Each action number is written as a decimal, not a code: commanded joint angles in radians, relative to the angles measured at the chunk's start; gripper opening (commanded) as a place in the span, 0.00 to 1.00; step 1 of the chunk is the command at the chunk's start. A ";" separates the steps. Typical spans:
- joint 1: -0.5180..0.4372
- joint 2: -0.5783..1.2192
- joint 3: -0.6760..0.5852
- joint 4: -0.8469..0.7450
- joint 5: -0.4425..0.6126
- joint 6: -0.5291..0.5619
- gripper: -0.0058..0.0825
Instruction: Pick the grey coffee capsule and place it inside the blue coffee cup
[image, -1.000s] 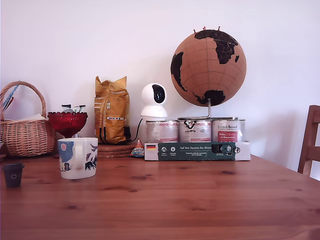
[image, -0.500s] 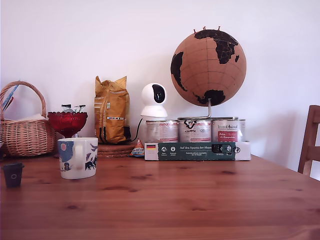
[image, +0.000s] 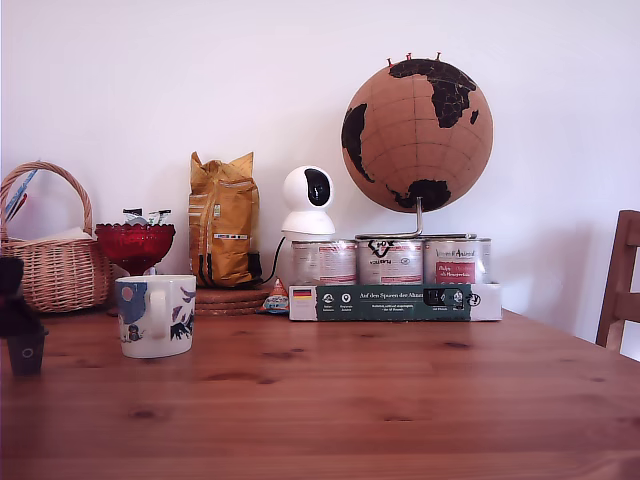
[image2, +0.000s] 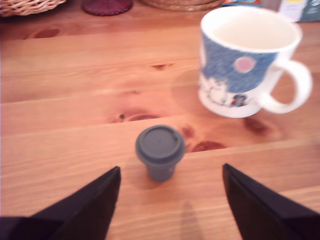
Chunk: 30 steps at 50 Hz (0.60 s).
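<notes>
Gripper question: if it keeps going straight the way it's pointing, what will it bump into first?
Probably the grey coffee capsule, standing between the open gripper fingers. The blue coffee cup looks farther on and off to one side.

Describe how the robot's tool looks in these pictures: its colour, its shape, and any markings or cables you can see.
The tool has two black fingers with a matte surface; in the wrist view they are wedge-shaped and taper to points. No markings or cables show on them. In the exterior view only a dark, blurred part of the tool appears at the picture's left edge, too unclear to describe further.
</notes>
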 joint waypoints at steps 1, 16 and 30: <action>-0.002 0.053 0.039 0.015 0.000 0.010 0.80; -0.002 0.210 0.171 0.010 -0.003 0.024 0.79; -0.002 0.238 0.206 -0.026 0.000 0.024 0.25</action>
